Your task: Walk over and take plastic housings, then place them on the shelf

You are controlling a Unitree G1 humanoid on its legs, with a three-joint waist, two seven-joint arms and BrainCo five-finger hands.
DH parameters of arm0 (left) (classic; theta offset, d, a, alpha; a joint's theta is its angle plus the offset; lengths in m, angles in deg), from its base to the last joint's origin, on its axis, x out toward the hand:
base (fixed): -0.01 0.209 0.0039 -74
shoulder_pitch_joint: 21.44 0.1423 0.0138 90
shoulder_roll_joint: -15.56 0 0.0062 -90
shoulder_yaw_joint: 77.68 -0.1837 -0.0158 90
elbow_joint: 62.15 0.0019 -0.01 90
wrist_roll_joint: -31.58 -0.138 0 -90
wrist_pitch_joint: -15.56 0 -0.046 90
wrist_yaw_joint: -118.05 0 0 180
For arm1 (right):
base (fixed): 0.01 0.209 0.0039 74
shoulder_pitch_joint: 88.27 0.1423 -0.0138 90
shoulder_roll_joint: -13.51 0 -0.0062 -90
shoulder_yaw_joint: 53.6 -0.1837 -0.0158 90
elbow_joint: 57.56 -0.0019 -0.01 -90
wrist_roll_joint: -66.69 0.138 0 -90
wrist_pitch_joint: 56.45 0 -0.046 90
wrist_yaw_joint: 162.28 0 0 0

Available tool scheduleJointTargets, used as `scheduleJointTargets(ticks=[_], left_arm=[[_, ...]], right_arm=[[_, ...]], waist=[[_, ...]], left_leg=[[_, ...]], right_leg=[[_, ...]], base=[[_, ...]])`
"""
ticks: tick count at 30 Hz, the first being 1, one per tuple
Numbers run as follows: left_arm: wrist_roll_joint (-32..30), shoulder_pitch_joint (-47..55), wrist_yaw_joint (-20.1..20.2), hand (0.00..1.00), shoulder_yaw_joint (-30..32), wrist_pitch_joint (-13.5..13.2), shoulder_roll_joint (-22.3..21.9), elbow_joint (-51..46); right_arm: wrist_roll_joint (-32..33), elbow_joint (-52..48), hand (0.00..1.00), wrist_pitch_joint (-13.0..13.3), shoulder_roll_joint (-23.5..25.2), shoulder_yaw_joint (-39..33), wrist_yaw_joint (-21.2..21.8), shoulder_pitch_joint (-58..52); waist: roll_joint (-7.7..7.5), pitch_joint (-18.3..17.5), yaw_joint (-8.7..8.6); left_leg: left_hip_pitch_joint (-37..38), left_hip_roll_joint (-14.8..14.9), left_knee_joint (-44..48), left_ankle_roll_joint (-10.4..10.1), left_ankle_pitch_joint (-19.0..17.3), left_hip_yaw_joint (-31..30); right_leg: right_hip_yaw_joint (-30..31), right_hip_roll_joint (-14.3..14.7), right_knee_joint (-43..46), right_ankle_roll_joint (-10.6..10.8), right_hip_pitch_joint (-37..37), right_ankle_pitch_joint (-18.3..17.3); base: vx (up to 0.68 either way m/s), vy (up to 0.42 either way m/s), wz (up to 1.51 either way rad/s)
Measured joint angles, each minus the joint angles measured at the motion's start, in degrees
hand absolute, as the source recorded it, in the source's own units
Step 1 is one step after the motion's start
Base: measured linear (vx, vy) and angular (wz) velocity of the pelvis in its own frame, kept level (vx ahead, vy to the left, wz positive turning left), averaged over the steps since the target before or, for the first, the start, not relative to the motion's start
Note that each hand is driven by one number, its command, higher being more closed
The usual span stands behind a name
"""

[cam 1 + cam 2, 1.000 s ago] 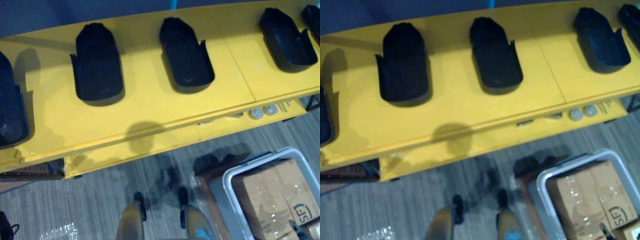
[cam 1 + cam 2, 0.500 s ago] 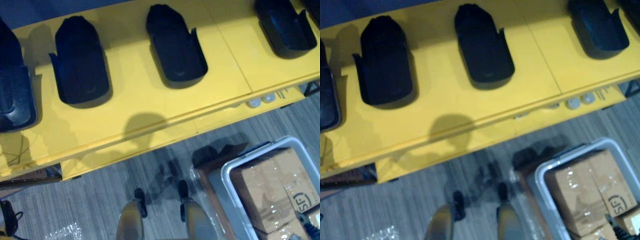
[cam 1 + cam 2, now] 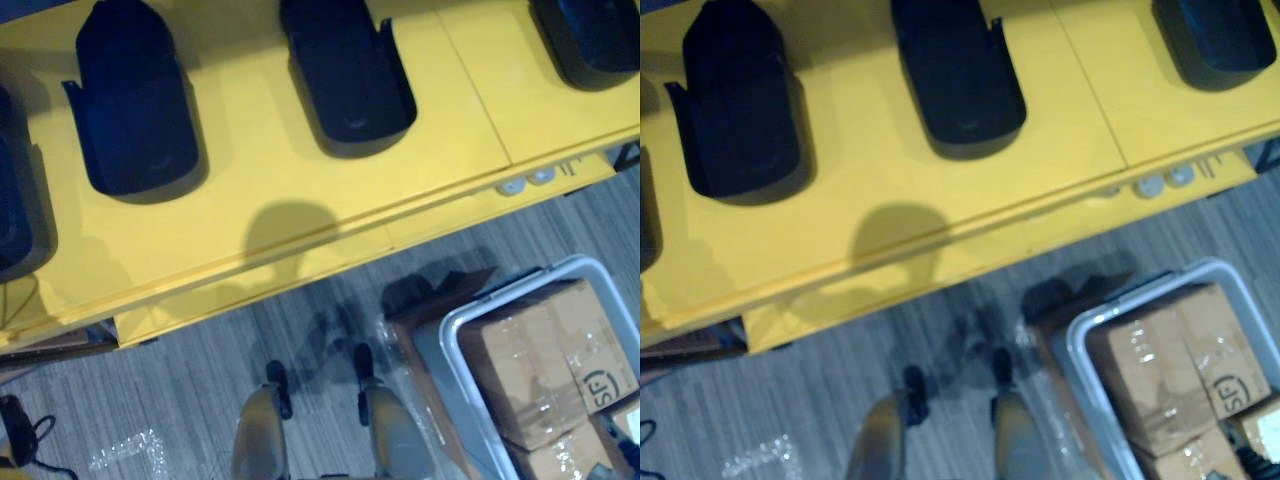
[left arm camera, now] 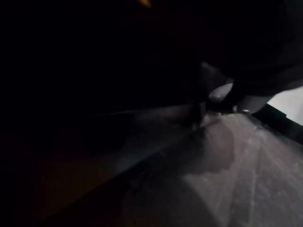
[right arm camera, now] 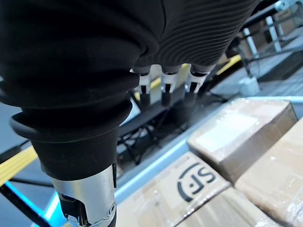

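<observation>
Several black plastic housings lie in a row on the yellow table top [image 3: 250,170]. One housing [image 3: 135,100] is at the left and another [image 3: 345,70] sits in the middle. A third housing [image 3: 590,40] is cut by the upper right corner, and one more [image 3: 15,210] by the left edge. My right hand [image 5: 163,87] hangs over the cardboard boxes [image 5: 236,137] with its fingers relaxed and nothing in them. In the left wrist view, my left hand [image 4: 220,92] is a pale shape in deep shadow.
A grey-rimmed tote [image 3: 455,335] with film-wrapped cardboard boxes [image 3: 545,365] stands on the grey plank floor at the lower right. A lower yellow ledge [image 3: 300,275] juts out under the table top, with two small round white parts [image 3: 525,182] on it. Crumpled film [image 3: 125,450] lies on the floor at the left.
The whole picture has shifted: the camera has moved closer to the table, so the housings look larger and higher. The housing at the left edge has moved closer to the one beside it.
</observation>
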Motion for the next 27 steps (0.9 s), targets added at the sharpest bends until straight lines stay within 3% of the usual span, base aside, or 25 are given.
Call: scheduleJointTargets(ticks=[2, 3, 4, 8, 10, 11, 12, 14, 16, 18, 21, 24, 27], left_arm=[[-0.4, 0.0, -0.1, 0.00, 0.0, 0.5, 0.0, 0.0], [-1.2, 0.1, -4.7, 0.00, 0.7, 1.8, 0.0, 0.0], [-1.1, 0.0, -6.6, 0.00, 0.7, 1.8, 0.0, 0.0], [-1.0, 0.0, -9.2, 0.00, 2.3, 1.8, 0.0, 0.0], [-0.3, 0.0, -12.6, 0.00, 2.3, 1.7, 0.0, -0.5], [1.7, 0.0, -19.1, 0.00, 2.3, 0.2, 0.0, -1.1], [2.4, 0.0, -21.3, 0.00, 2.4, -0.5, 0.1, -1.6], [5.3, -0.3, -28.6, 0.00, 2.4, -4.2, 0.7, -3.7], [6.0, -1.0, -32.4, 0.00, 2.3, -7.1, 0.8, -4.6], [6.9, -2.1, -37.4, 0.00, 2.1, -12.4, 0.9, -6.9], [9.3, -2.1, -41.0, 0.00, 1.6, -17.6, 0.9, -11.4], [12.4, 1.0, -41.4, 0.00, 1.9, -21.4, 0.2, -22.4], [12.7, 9.2, -39.3, 0.00, 4.5, -25.7, -7.4, -35.1]], right_arm=[[-0.1, 0.0, 0.00, 0.0, 0.0, 0.0, 0.6, 0.2], [-0.2, 0.0, 0.00, 0.0, 0.0, 0.0, 0.6, 0.8], [-0.2, 0.0, 0.00, 0.0, -0.1, 0.0, 0.6, 0.8], [-0.1, 0.1, 0.00, 0.0, -0.2, 0.0, 0.6, 0.8], [0.0, 0.1, 0.00, 0.1, -0.2, 0.0, 0.6, 0.8], [0.9, 0.9, 0.00, 2.2, -0.1, 0.0, 0.6, 0.8], [1.4, 1.1, 0.00, 2.9, -0.1, 0.0, 0.6, 0.8], [2.2, 1.2, 0.00, 7.1, 0.3, 0.4, 0.4, 1.2], [1.9, 1.0, 0.00, 9.0, 0.7, 1.7, -0.8, 1.8], [1.5, 0.9, 0.00, 11.1, 2.2, 5.1, -3.3, 3.4], [0.8, 0.6, 0.00, 12.0, 4.6, 8.2, -4.3, 6.5], [-2.3, -4.1, 0.00, 11.9, 7.5, 12.0, -4.6, 7.6], [-5.2, -6.8, 0.00, 11.7, 10.2, 14.4, -4.7, 7.4]], waist=[[-0.01, 0.0, 0.00], [-0.13, 0.1, 0.11], [-0.14, 0.1, 0.11], [-0.21, 0.1, 0.00], [-0.22, 0.1, 0.01], [-0.24, 0.1, 0.10], [-0.24, 0.1, 0.13], [-0.29, 0.1, 0.19], [-0.31, 0.0, 0.11], [-0.74, -0.2, 0.07], [-1.32, -1.0, 0.04], [-1.81, -1.7, 0.04], [-0.91, -5.9, 0.05]], left_leg=[[0.0, -0.1, 0.1, 0.0, 0.0, -0.1], [0.0, 0.0, 0.6, -0.3, -0.2, -0.3], [-0.1, 0.0, 0.7, -0.3, -0.2, -0.3], [-0.1, 0.1, 0.8, -0.3, -0.2, -0.3], [-0.1, 0.1, 0.8, -0.3, -0.2, -0.3], [-0.1, 0.1, 0.7, -0.3, -0.2, -0.2], [-0.1, 0.1, 0.7, -0.3, -0.2, -0.2], [0.4, 0.2, 0.4, -0.3, -0.2, 0.3], [1.6, 0.2, -0.2, -0.3, -0.2, 0.8], [3.9, 0.4, -1.5, -0.2, -0.1, 2.1], [5.3, 0.5, -3.3, -0.1, 0.3, 3.9], [7.9, 0.7, -5.2, -0.3, 0.6, 5.1], [10.7, 0.7, -7.6, -0.8, 1.0, 4.8]], right_leg=[[-0.1, -0.1, 0.8, 0.0, -0.2, -0.5], [-0.2, 0.0, 2.3, -0.1, -0.8, -1.3], [-0.2, 0.1, 2.4, -0.1, -0.8, -1.3], [-0.2, 0.1, 2.4, -0.1, -0.8, -1.3], [-0.3, 0.1, 2.3, -0.1, -0.8, -1.3], [-0.2, 0.1, 2.1, -0.1, -0.7, -1.3], [-0.1, 0.1, 2.0, -0.1, -0.7, -1.3], [0.2, 0.2, 1.1, 0.2, -0.3, -0.8], [0.5, 0.3, -0.3, 0.3, 0.8, 0.0], [1.2, 0.4, -3.6, 0.1, 3.2, 1.6], [1.7, 0.2, -9.4, 0.0, 5.3, 4.7], [1.2, 0.1, -15.1, -0.2, 9.1, 7.8], [-1.4, 0.3, -17.6, -0.5, 11.6, 8.8]], base=[[-0.01, -0.010, 0.05], [-0.03, -0.024, 0.03], [-0.03, -0.023, 0.01], [0.00, 0.000, 0.00], [0.00, 0.000, 0.00], [0.00, 0.000, 0.00], [0.01, -0.008, -0.04], [0.02, -0.006, -0.11], [0.03, -0.001, -0.15], [0.03, -0.003, -0.28], [0.02, -0.010, -0.33], [0.07, -0.035, -0.25], [0.16, -0.090, -0.14]])
